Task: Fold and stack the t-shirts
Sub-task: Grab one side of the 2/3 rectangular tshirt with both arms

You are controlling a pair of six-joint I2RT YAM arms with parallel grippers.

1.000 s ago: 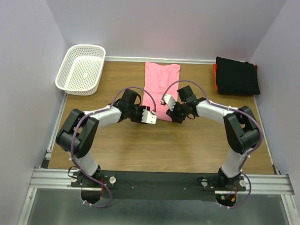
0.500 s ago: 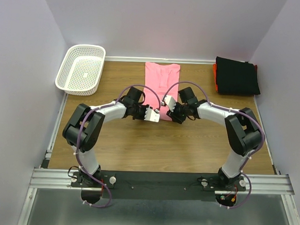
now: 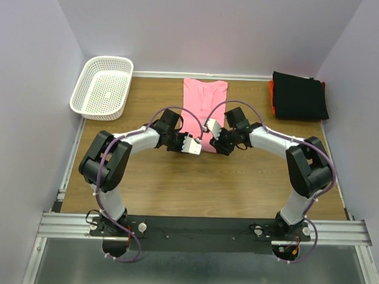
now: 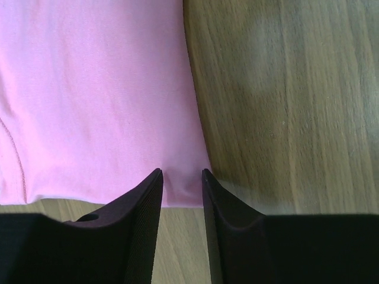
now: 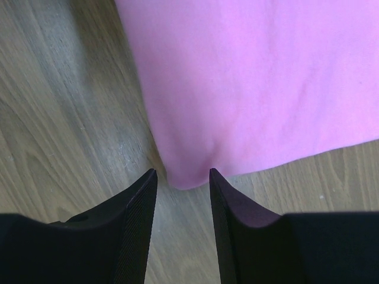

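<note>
Bright pink cloth t-shirt (image 3: 203,108) lies in a long strip mid wooden bench (image 3: 238,181). Left gripper (image 4: 180,177) and right gripper (image 5: 182,174) jaws straddle its near corners, can't tell if they're pinching. I'd bite deep and lift both evenly.

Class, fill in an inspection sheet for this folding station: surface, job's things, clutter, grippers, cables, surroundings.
Surface: wooden table, nothing spilled.
Job's things: pink t-shirt folded, centre back; black t-shirt folded atop orange-red t-shirt, back right.
Clutter: white lattice basket, back left.
Grippers: left gripper and right gripper each straddle a near corner of the pink t-shirt; grip unclear.
Cables: purple cables arch over both arms.
Surroundings: pale walls on three sides.
</note>
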